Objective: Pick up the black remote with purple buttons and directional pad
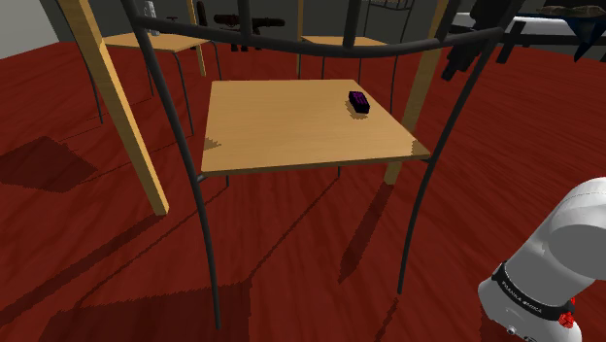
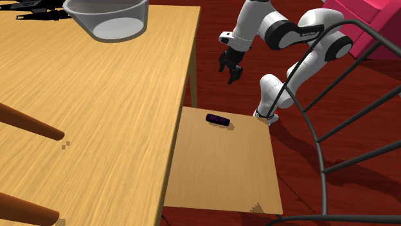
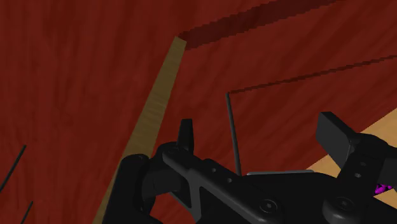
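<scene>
The black remote with purple buttons (image 1: 359,101) lies flat on the wooden seat of a chair, near its far right corner in the shoulder view. In the second exterior view the remote (image 2: 218,119) rests near the seat's (image 2: 225,173) end closest to the arm. My gripper (image 2: 231,69) hangs well above the floor beside that end, fingers apart and pointing down, holding nothing. In the wrist view the gripper (image 3: 261,137) is open, and a purple sliver of the remote (image 3: 382,188) peeks past the hand beside one finger.
A large wooden table (image 2: 96,128) with a clear bowl (image 2: 109,19) stands beside the chair. Its light wooden leg (image 1: 117,107) and the chair's dark curved wire rods (image 1: 194,194) cross the shoulder view. Red wood floor (image 1: 291,253) lies around. A pink object (image 2: 366,26) sits behind the arm.
</scene>
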